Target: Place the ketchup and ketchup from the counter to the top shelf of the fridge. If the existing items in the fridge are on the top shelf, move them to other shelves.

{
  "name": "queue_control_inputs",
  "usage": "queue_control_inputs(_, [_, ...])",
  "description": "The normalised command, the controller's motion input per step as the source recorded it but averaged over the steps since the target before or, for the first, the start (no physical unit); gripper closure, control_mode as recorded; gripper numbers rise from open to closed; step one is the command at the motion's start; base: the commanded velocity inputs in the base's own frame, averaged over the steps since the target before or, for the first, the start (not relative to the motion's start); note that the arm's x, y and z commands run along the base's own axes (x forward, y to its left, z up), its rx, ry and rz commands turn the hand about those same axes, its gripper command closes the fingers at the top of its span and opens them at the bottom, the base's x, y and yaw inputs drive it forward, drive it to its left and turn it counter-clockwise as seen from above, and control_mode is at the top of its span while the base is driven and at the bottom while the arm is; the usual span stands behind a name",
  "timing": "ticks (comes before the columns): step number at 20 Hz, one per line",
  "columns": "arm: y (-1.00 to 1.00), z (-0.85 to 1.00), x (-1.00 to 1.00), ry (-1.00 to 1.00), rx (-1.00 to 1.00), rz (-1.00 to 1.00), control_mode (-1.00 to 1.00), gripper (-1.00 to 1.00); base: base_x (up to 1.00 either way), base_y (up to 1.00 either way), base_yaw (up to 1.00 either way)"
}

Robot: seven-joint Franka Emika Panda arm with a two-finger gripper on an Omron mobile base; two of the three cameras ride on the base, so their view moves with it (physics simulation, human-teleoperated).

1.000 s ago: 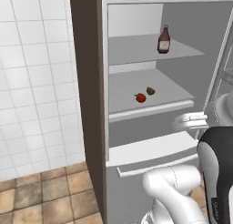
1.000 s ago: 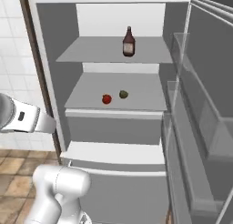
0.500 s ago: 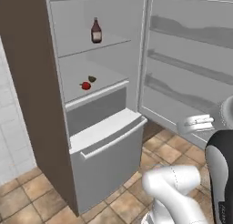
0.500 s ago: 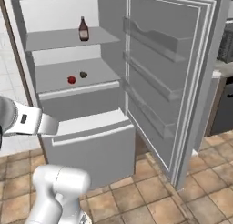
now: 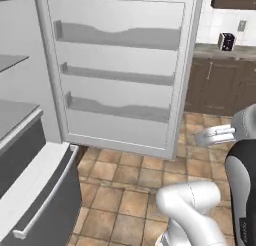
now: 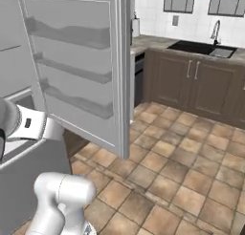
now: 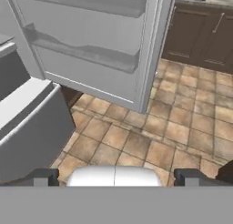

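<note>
The ketchup bottles and the existing items are out of view. The fridge's open door (image 5: 120, 75) (image 6: 76, 62) (image 7: 91, 36) stands ahead with bare door racks. Two grey shelf slabs (image 5: 12, 62) of the fridge poke in at the left edge; I cannot tell which is the top shelf. The counter (image 5: 225, 51) (image 6: 158, 40) runs over dark brown cabinets beyond the door. My gripper (image 7: 116, 176) is open, its two dark fingertips (image 7: 45, 176) wide apart with nothing between them, hanging over the tiled floor.
The fridge's shut lower drawer (image 5: 40, 190) (image 7: 27, 123) shows at the left. A toaster (image 5: 226, 41) stands on the counter. A sink (image 6: 201, 48) with a faucet (image 6: 216, 31) lies further along. Brown floor tiles (image 6: 182, 153) spread to the right.
The whole picture has swung right: the camera turned away from the fridge's inside, so the shelf with a bottle and the fruits left view. The gripper stays open.
</note>
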Motion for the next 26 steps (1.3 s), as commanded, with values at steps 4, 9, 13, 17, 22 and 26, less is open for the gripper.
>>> queue_control_inputs(4, [0.00, 0.00, 0.00, 0.00, 0.00, 0.00, 1.00, -1.00, 0.00, -0.78, -0.73])
queue_control_inputs(9, [0.00, 0.00, 0.00, 0.00, 0.00, 0.00, 1.00, -1.00, 0.00, -1.00, -0.62])
queue_control_inputs(13, [0.00, 0.00, 0.00, 0.00, 0.00, 0.00, 1.00, -1.00, 0.37, -1.00, -0.42])
queue_control_inputs(17, [0.00, 0.00, 0.00, 0.00, 0.00, 0.00, 1.00, -1.00, 0.99, -0.59, -0.15])
queue_control_inputs(22, [0.00, 0.00, 0.00, 0.00, 0.00, 0.00, 1.00, -1.00, 0.95, 0.36, -0.01])
queue_control_inputs(26, [0.00, 0.00, 0.00, 0.00, 0.00, 0.00, 1.00, -1.00, 0.99, 0.07, 0.04])
